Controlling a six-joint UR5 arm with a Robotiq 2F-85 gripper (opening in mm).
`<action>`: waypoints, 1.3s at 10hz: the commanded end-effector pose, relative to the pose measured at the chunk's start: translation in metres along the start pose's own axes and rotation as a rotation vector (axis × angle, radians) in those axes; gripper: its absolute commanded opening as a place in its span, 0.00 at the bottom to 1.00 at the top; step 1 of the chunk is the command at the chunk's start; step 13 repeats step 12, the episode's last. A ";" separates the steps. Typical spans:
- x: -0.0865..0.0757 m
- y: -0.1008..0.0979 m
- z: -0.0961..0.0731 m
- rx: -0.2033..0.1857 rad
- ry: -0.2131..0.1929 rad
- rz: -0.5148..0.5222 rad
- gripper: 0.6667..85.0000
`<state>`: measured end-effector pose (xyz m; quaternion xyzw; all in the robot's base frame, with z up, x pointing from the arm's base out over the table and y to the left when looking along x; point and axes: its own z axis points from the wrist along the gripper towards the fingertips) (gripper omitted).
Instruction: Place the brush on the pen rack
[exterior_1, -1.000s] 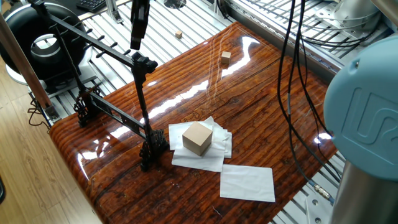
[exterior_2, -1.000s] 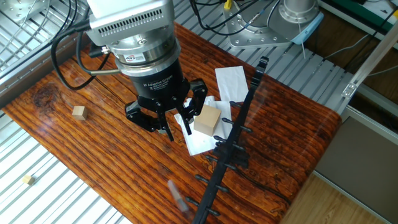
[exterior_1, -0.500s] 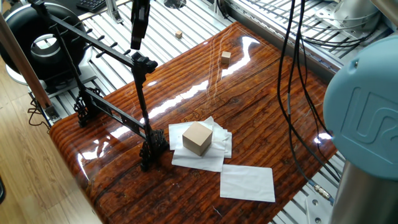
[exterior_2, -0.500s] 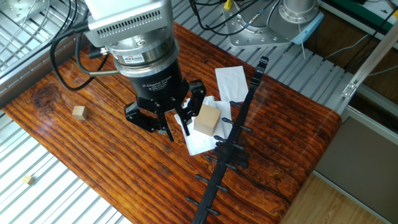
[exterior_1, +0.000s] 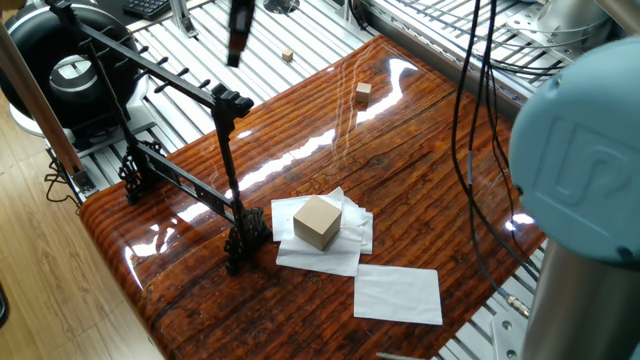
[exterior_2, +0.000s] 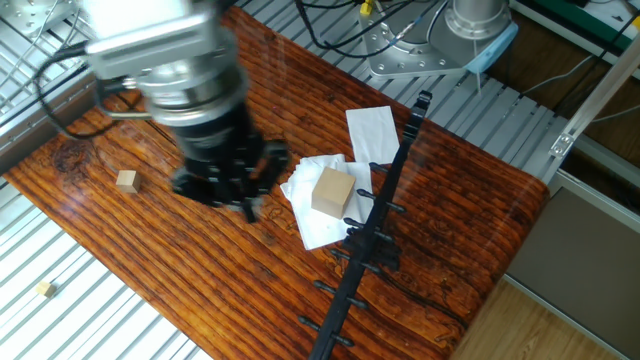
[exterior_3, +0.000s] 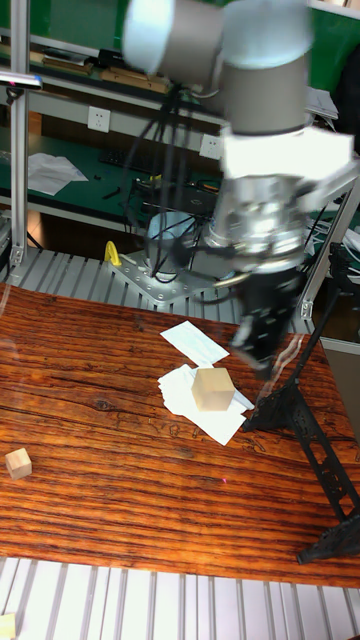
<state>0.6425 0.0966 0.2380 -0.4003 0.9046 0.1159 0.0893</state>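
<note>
Judging from the blur, you are swinging the gripper (exterior_2: 235, 195) above the table (exterior_2: 120, 240) beside the pen rack (exterior_2: 375, 225), fingers too blurred to tell, brush not discernible, so locating it is coming next.

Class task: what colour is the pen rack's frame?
Black; the pen rack shows best in one fixed view.

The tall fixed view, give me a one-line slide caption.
Blurred robot tool above a glossy wooden table beside the black metal pen rack, tan wooden block on white paper sheets.
</note>
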 end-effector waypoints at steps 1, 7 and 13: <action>0.038 -0.046 0.007 0.052 0.035 0.101 0.01; 0.088 -0.075 -0.007 0.217 0.212 0.376 0.01; 0.082 -0.044 0.003 0.100 0.205 0.510 0.01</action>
